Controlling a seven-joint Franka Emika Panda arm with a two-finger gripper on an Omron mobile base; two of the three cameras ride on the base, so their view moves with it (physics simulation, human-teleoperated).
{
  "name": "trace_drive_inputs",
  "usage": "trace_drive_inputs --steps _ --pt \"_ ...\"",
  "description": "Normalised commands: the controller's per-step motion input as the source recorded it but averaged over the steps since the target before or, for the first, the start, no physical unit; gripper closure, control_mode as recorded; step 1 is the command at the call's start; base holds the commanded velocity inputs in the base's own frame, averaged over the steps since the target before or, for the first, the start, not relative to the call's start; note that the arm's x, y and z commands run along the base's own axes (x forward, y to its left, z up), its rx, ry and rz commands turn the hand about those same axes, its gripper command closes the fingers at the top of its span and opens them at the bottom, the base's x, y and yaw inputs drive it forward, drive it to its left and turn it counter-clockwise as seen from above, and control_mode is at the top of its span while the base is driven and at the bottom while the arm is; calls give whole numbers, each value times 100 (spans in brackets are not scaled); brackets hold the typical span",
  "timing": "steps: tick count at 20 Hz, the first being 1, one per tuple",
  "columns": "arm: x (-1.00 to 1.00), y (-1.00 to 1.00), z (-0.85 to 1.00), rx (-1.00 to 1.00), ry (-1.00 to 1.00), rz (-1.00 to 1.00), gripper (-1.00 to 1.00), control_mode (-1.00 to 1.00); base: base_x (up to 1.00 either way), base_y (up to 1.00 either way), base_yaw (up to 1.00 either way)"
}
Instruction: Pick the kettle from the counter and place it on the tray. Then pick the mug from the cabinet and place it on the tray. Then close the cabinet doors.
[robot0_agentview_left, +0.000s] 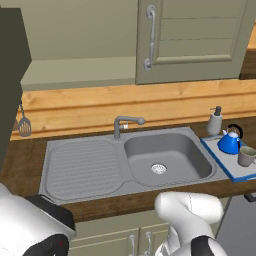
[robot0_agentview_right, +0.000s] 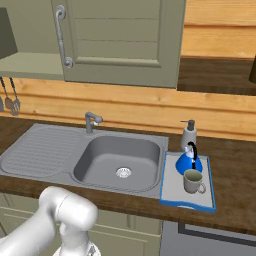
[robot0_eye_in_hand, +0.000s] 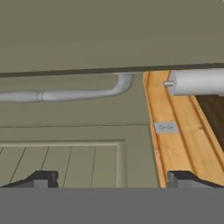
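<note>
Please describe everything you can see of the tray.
The tray is flat and rectangular, with a blue rim and a pale grey surface. It lies level on the dark wooden counter, right of the sink. The blue kettle and the grey mug stand on it, kettle behind mug.

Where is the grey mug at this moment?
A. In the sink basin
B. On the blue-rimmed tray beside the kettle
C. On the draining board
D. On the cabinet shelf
B: the mug stands on the tray, just in front of the blue kettle.
</note>
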Motion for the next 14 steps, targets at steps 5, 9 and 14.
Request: trace_drive_inputs --steps 5,9,14 --pt "-21 5 5 3 0 -3 -100 -100 0 0 0" --pt "-21 2 7 1 0 -14 -100 -100 0 0 0" --pt "-6 0 7 1 4 -27 -100 -100 0 0 0"
